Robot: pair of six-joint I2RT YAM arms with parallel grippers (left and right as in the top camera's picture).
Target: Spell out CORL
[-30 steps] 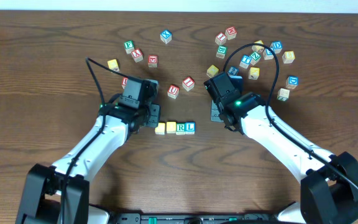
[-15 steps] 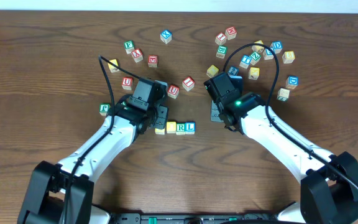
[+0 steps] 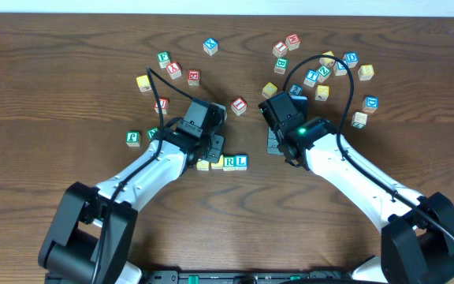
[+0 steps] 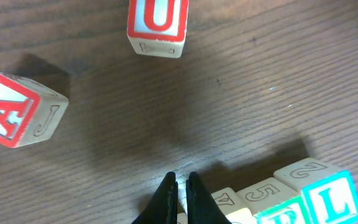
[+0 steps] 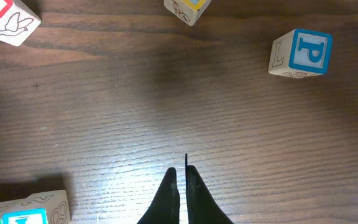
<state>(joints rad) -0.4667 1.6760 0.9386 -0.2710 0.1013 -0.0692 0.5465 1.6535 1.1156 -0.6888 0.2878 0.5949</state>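
Four cubes stand in a row mid-table: two yellow cubes, the white cube with the green R and the white cube with the blue L. My left gripper is shut and empty, low over the row's left end; in the left wrist view its tips sit just beside the yellow cubes' side faces, with the L cube to the right. Right of the row, my right gripper is shut on nothing, well above bare wood.
Loose cubes are scattered behind both arms: a red U cube and a red A cube ahead of the left gripper, a blue P cube ahead of the right. A green cube lies left of the left arm.
My left arm has swung right and come down at the left end of the row, covering the red U cube in the overhead view. The right arm has not moved.
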